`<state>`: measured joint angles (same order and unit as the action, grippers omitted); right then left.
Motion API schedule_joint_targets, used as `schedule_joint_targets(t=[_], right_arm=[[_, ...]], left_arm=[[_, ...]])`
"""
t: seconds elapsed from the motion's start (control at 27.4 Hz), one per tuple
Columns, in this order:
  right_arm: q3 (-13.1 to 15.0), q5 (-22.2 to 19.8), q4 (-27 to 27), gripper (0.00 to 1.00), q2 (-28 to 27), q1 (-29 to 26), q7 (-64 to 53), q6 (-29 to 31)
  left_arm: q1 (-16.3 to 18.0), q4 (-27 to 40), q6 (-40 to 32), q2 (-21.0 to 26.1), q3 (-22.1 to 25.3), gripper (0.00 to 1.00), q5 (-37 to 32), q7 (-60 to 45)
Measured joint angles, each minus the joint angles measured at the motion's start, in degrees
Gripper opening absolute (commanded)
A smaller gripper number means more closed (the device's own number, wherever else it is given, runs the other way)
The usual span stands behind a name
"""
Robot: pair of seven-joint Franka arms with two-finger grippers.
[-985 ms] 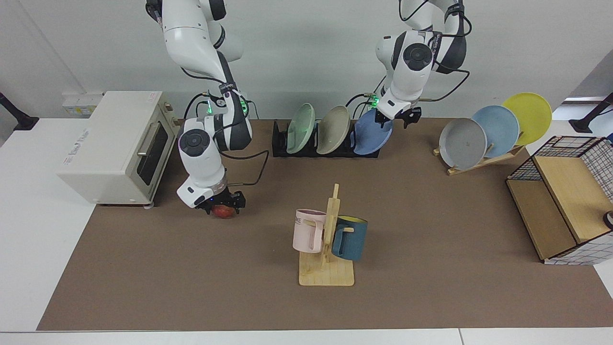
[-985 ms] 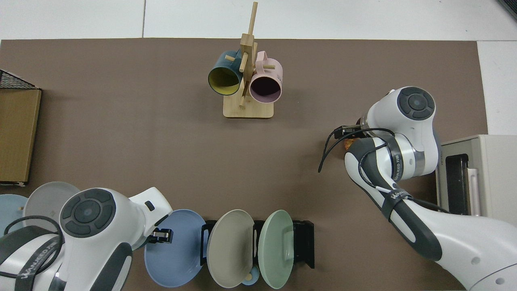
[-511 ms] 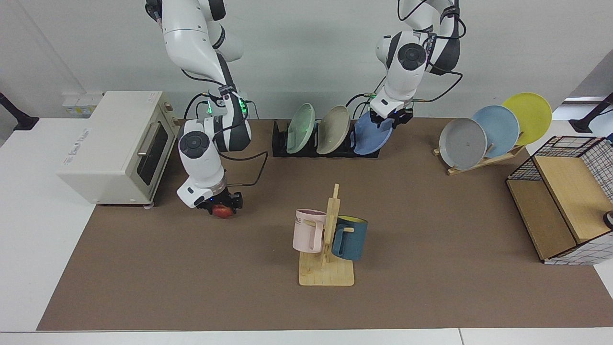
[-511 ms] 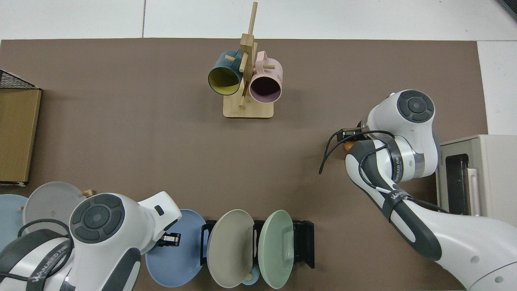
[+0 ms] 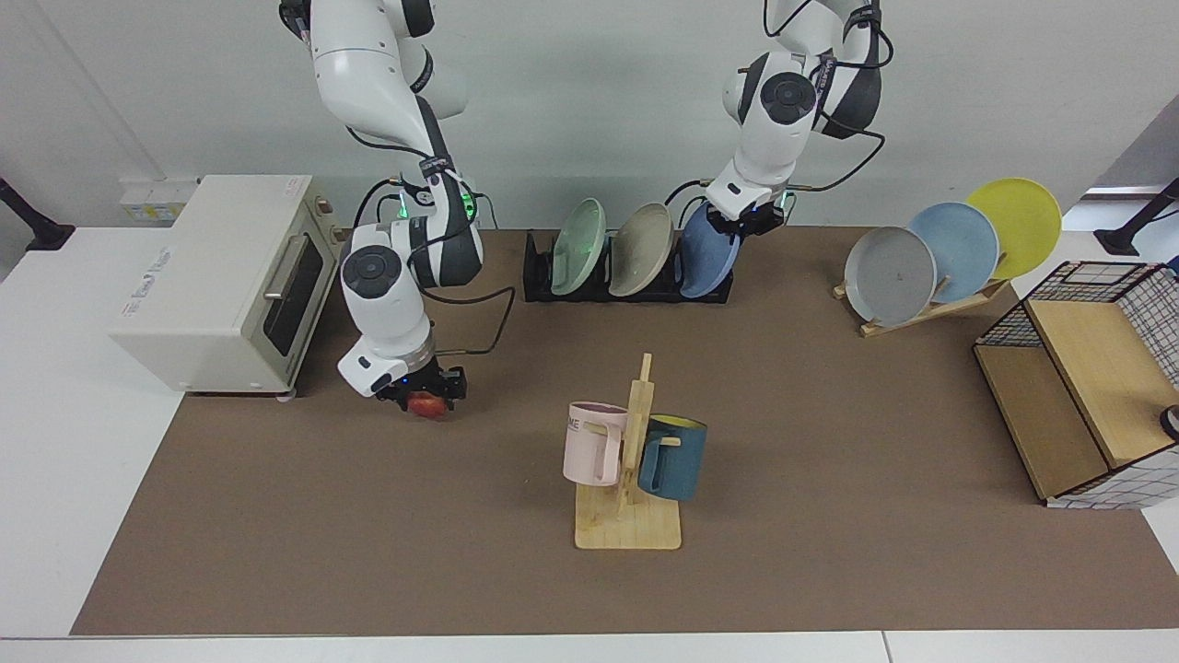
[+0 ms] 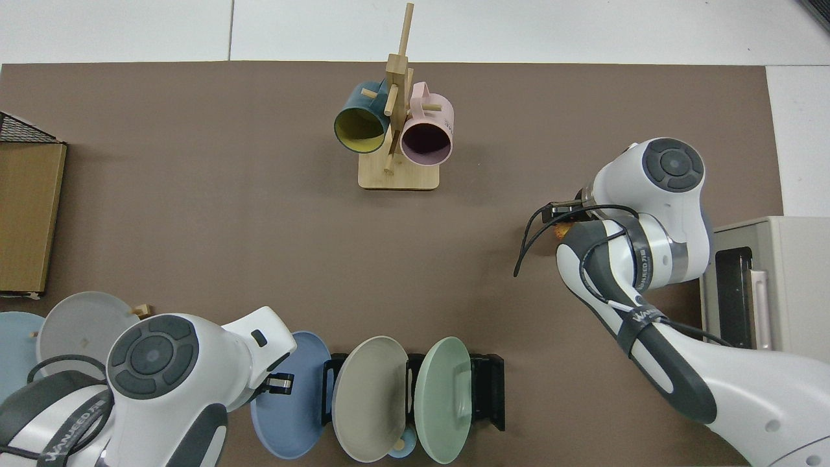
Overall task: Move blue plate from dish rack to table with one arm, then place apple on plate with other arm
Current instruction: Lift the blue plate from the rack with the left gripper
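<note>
The blue plate (image 5: 706, 264) stands almost upright at the right end of the black dish rack (image 5: 543, 276). My left gripper (image 5: 752, 219) comes down from above and is shut on the plate's upper rim. In the top view this gripper (image 6: 279, 384) sits at the edge of the blue plate (image 6: 290, 410), beside the dish rack (image 6: 493, 389). Over by the toaster oven, my right gripper (image 5: 425, 394) is shut on the red apple (image 5: 426, 404), low over the brown table (image 5: 829, 516). From above only a sliver of the apple (image 6: 562, 229) shows under the right arm.
A green plate (image 5: 578, 247) and a beige plate (image 5: 641, 249) share the rack. A white toaster oven (image 5: 221, 281) stands at the left, a wooden mug stand (image 5: 630, 520) with two mugs in the middle. A slanted wood stand (image 5: 930, 308) with three plates and a wire basket (image 5: 1096, 387) are at the right.
The left gripper has swung leftward in the facing view and tipped the blue plate from a rightward lean to nearly upright. The right gripper with the apple has barely shifted.
</note>
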<state>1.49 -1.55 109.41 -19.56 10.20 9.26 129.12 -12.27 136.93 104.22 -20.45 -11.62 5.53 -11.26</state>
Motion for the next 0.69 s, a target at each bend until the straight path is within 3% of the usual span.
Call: schedule_joint_targets(t=[0.33, 0.47, 0.69], right_arm=[[-0.22, 0.03, -3.5, 0.0, 5.76, 0.26, 0.0, -7.52], [-0.21, 0.07, -5.65, 0.0, 7.88, 0.25, 0.0, -12.32], [-0.22, 0.15, -7.32, 0.0, 10.37, 0.25, 0.0, -16.34]], left_arm=[[0.2, -3.55, -1.42, 0.04, 1.01, 0.0, -3.98, -0.21], [1.85, -5.38, -1.42, 0.42, 1.3, 0.0, -6.09, -0.2], [3.66, -11.16, -1.06, 3.96, 1.68, 0.0, -6.34, -0.06]])
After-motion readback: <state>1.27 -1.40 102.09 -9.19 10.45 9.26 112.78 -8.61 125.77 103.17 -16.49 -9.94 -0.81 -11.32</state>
